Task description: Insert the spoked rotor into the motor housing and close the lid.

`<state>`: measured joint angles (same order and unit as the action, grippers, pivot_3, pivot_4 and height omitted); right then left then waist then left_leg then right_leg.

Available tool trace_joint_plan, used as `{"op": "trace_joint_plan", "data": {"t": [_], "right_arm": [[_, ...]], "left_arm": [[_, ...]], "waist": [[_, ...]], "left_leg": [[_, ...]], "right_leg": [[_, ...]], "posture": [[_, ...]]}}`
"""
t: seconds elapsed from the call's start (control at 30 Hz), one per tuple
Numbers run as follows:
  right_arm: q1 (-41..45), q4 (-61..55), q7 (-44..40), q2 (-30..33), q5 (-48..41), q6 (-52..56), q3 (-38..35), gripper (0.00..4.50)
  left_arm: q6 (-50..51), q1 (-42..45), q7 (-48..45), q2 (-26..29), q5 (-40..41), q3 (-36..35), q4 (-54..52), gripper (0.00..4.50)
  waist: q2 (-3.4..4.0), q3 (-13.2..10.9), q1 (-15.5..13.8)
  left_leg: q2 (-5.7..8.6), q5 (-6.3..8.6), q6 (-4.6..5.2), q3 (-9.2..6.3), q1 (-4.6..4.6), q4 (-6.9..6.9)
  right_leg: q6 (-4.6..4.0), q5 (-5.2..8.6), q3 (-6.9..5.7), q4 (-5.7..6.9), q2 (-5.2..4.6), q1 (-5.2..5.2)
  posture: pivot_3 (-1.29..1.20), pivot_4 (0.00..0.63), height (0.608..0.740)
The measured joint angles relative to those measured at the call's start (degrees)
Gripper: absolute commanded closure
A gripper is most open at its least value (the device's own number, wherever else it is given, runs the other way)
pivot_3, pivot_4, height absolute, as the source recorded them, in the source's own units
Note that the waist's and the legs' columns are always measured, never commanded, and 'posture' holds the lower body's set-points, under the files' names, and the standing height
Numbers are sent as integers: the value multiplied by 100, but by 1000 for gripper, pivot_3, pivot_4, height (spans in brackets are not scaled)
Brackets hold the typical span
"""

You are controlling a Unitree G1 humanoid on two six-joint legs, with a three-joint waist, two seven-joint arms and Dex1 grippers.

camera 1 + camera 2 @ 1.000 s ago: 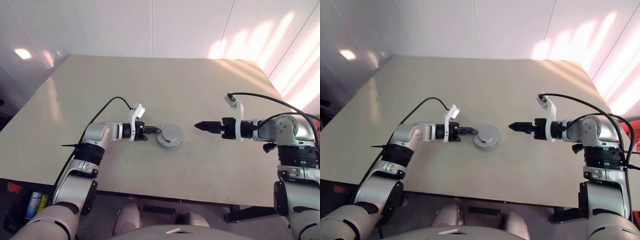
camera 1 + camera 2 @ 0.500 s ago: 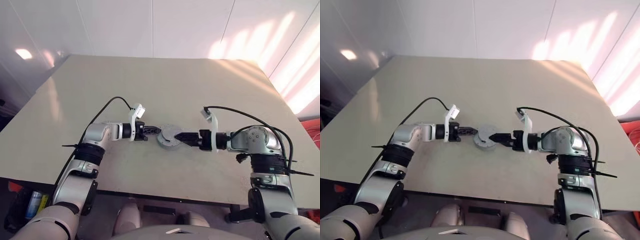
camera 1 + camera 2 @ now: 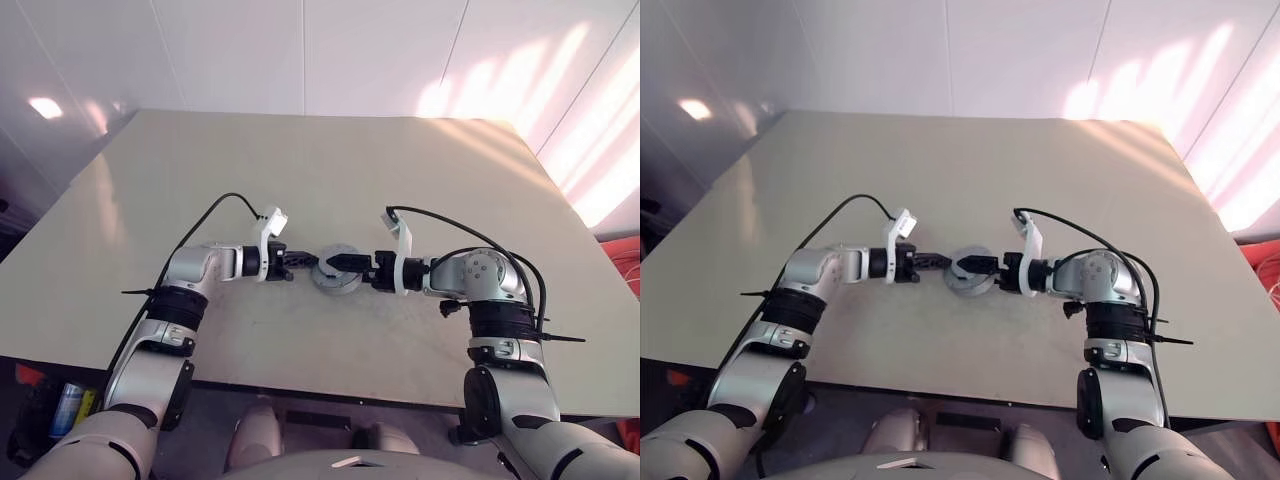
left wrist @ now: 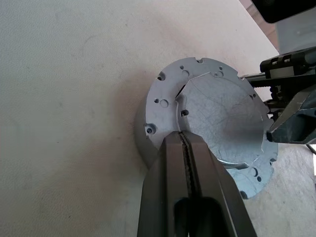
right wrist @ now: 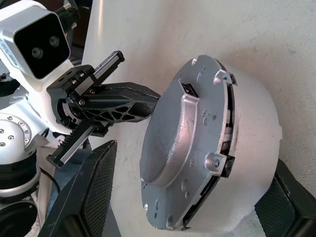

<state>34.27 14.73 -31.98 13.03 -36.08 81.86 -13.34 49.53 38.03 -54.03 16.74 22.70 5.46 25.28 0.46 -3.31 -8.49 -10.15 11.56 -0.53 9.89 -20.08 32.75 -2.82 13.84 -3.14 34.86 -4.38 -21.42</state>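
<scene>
Centrally, motor housing [image 3: 335,271] between closed left hand [image 3: 303,262], wide-open right hand [image 3: 338,263].

Bright even light, sun streaks on right wall [image 3: 520,80], glare patch upper left, sharp focus

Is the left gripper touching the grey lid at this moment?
Touching. In the left wrist view the left gripper, its fingers shut together, rests with its tips on the edge of the lid, with no gap between them.
</scene>
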Motion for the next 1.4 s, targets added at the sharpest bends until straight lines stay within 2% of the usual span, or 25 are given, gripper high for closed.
{"op": "trace_joint_plan", "data": {"t": [0.07,0.13,0.27,0.3,0.37,0.9,1.1,1.3,1.4], "right_arm": [[5,26,71,-42,-1,-15,-48,20],[36,116,132,-93,-1,-30,-138,399],[74,357,352,-167,14,-142,-339,1595],[77,374,355,-178,-1,-143,-393,2016],[124,374,345,-201,-52,-142,-455,2396],[252,608,417,-207,-65,-181,-550,2409],[697,1395,1019,-491,-134,-257,-1523,2410],[1144,1842,1539,-706,-464,-419,-2516,2410],[1312,1927,1751,-835,-635,-529,-2811,2410]], "left_arm": [[-13,0,3,1,-12,0,2,4500],[-16,0,5,2,-17,-2,5,4500],[-29,-2,6,1,-23,-2,10,4500],[-38,-2,4,2,-23,-15,11,4500],[-60,0,1,23,-22,-64,11,4500],[-231,1,60,8,-32,-145,138,4500],[-512,-68,246,-138,221,-754,201,4500],[-652,-257,633,-328,932,-1871,84,4500],[-464,-333,918,-383,1215,-2196,77,4500]], "waist": [[0,0,3],[0,0,10],[0,0,12],[0,0,12],[2,1,12],[2,1,3],[2,-1,14],[1,-1,13],[1,-1,9]], "left_leg": [[0,-1,-2,0,2,0],[0,-2,-4,0,4,0],[1,-4,-8,-2,3,0],[1,-4,-8,-2,2,-1],[2,-4,-7,-2,3,-3],[1,-5,-9,-4,3,-3],[2,-7,-12,-4,-20,-2],[-5,-19,11,-3,-148,43],[-15,-19,11,-2,-164,43]], "right_leg": [[0,0,0,1,0,2],[0,0,0,1,0,3],[0,0,0,3,0,3],[0,0,0,2,0,2],[0,-1,0,2,0,3],[1,-1,0,3,0,3],[-1,-1,0,8,0,-24],[19,-16,-2,85,7,-168],[15,-14,-12,88,9,-182]], "posture": [[0,0,740],[0,0,740],[0,0,740],[0,0,740],[0,0,740],[0,0,740],[0,0,740],[0,0,740],[0,0,740]]}}
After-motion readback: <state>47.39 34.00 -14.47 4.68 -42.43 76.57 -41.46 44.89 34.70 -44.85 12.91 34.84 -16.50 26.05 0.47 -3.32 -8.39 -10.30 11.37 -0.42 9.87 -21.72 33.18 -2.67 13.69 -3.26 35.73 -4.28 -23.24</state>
